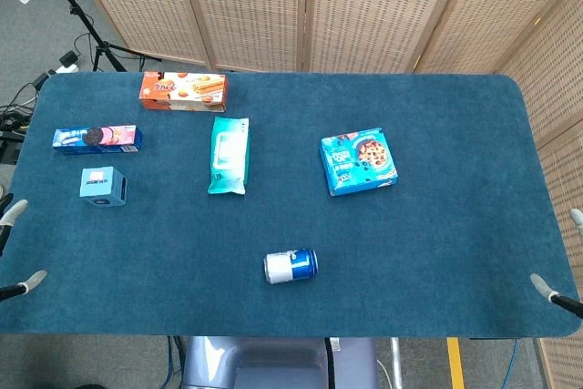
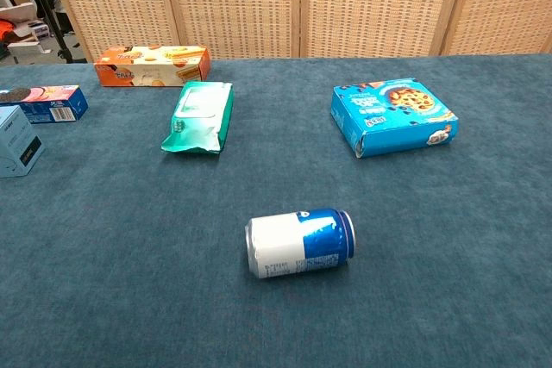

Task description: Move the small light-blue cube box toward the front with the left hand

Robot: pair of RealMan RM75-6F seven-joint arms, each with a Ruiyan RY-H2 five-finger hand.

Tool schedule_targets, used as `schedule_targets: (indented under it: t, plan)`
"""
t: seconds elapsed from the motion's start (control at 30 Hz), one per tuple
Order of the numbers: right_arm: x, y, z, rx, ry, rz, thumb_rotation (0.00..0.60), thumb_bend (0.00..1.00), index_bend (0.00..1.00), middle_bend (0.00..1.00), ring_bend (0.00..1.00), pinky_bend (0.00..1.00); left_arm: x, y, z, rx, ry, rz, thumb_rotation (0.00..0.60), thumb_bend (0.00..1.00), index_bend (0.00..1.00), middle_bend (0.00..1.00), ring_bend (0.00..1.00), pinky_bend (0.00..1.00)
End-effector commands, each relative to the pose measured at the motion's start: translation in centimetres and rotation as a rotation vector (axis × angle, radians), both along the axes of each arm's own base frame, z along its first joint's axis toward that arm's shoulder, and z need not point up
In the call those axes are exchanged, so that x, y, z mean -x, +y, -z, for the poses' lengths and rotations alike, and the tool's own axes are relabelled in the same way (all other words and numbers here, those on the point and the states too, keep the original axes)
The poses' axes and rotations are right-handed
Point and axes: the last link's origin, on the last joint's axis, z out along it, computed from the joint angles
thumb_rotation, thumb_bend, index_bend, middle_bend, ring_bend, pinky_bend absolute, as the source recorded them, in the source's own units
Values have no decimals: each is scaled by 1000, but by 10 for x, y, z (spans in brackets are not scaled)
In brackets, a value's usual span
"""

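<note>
The small light-blue cube box (image 1: 102, 187) stands near the left edge of the blue table (image 1: 437, 252); the chest view shows it at the far left (image 2: 15, 141). Only fingertips of my left hand (image 1: 15, 212) show, at the left border of the head view. They are spread, hold nothing, and sit a little in front and to the left of the cube. Fingertips of my right hand (image 1: 545, 286) show at the right border, also apart and empty. Neither hand appears in the chest view.
Behind the cube lies a blue-pink cookie box (image 1: 97, 138), with an orange biscuit box (image 1: 182, 91) further back. A teal wipes pack (image 1: 228, 155), a blue cookie box (image 1: 359, 161) and a can on its side (image 1: 291, 266) occupy the middle. A wicker screen (image 1: 364, 6) stands behind.
</note>
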Motion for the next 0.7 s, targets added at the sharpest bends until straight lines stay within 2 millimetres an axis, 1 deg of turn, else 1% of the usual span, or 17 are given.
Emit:
schedule_targets:
  t: [0.03,0.23,0.3,0.37,0.43,0.5,0.53,0.63,0.7]
  plan:
    - [0,1,0,1,-4,4,600,0,0,0,0,0,0,0,0,2,1,0,600,116,0,0,0,0]
    - [0,1,-1,-6,-15,3,600,0,0,0,0,0,1,1,1,5,6,-4,600,116,0,0,0,0]
    - [0,1,-1,-10,-22,1,600,0,0,0,0,0,2,6,3,9,11,-8,600,117,0,0,0,0]
    - [1,0,0,-17,-27,2,600,0,0,0,0,0,3,19,7,20,7,6,600,115,0,0,0,0]
    - [1,-2,0,-21,-31,5,600,0,0,0,0,0,3,38,13,34,-43,25,600,111,0,0,0,0]
    - [1,-3,1,-26,-31,5,600,0,0,0,0,0,7,53,17,53,-66,10,600,110,0,0,0,0]
    - [1,-3,1,-28,-36,0,600,0,0,0,0,0,11,67,20,72,-58,-14,600,110,0,0,0,0]
    - [1,-4,0,-25,-43,-3,600,0,0,0,0,0,16,91,26,101,-12,-55,600,110,0,0,0,0]
    - [3,-5,-1,-22,-46,3,600,0,0,0,0,0,24,122,41,169,43,-84,600,110,0,0,0,0]
